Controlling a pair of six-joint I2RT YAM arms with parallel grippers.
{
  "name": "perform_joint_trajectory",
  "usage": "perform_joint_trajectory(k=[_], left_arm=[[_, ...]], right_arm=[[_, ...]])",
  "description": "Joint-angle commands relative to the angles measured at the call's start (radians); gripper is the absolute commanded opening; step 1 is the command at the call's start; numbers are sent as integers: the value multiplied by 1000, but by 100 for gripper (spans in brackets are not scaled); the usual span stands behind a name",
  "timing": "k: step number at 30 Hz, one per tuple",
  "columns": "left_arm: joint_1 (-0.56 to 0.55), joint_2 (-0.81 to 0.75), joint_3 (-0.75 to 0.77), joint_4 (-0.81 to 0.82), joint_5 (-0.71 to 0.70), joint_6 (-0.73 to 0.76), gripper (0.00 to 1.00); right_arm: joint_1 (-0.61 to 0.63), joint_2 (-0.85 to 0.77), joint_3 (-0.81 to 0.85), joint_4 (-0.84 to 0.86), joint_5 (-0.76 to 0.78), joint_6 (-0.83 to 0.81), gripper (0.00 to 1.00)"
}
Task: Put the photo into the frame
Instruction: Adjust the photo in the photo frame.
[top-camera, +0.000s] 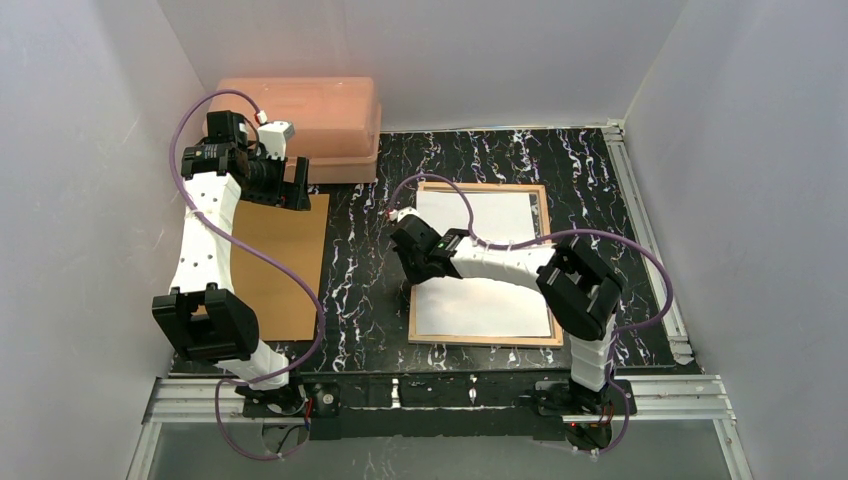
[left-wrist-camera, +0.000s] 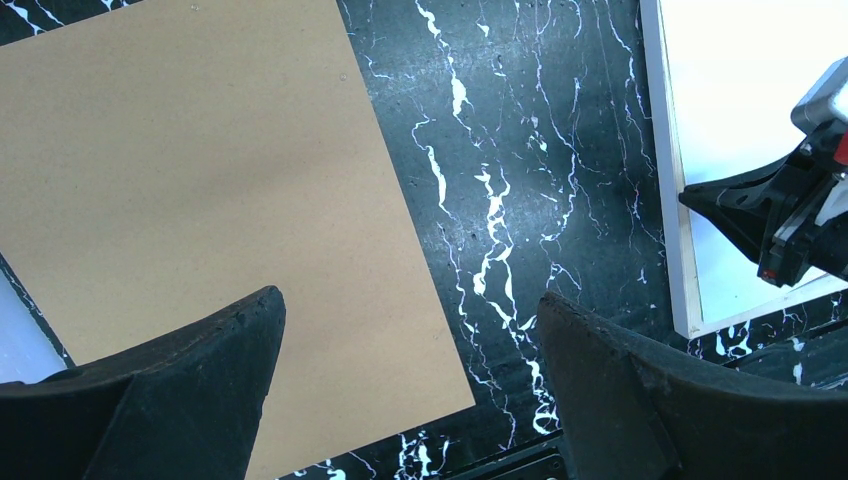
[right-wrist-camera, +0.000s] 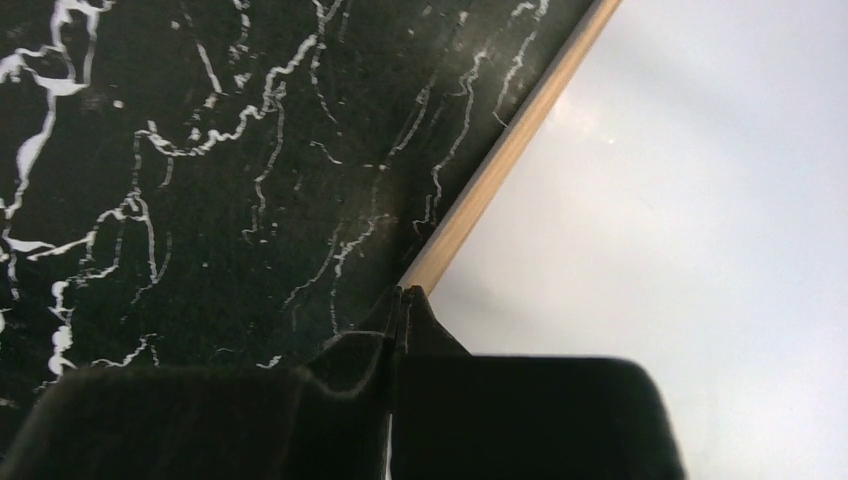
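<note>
The frame (top-camera: 486, 340) lies flat on the black marbled table to the right of centre, its tan wood edge around a white inside. The photo (top-camera: 475, 214) rests in it white side up; a dark strip shows along its upper right edge. My right gripper (top-camera: 411, 284) is shut, with its tips down at the frame's left edge (right-wrist-camera: 500, 160) and nothing visible between them. In the right wrist view the shut tips (right-wrist-camera: 405, 293) touch the tan edge beside the white surface (right-wrist-camera: 700, 200). My left gripper (top-camera: 296, 186) hangs open over the brown backing board (top-camera: 280, 260), holding nothing.
The backing board (left-wrist-camera: 200, 180) lies flat at the left, under the left arm. A pink plastic box (top-camera: 300, 115) stands at the back left against the wall. White walls close in both sides. A metal rail (top-camera: 640, 220) runs along the table's right edge.
</note>
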Motion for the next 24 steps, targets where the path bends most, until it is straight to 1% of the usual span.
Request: perform_joint_trajectory(k=[1,11,24], left_arm=[[6,-51,-12,-16,12,11,94],[7,-51,-13,-15,10,10,94],[11,-59,-13,-16,12,16,94]], right_arm=[[-26,5,-31,35,-10,12,1],[-52,-6,-64,52,-7,6,1],[-134,-34,-96,42,-7,-32,1]])
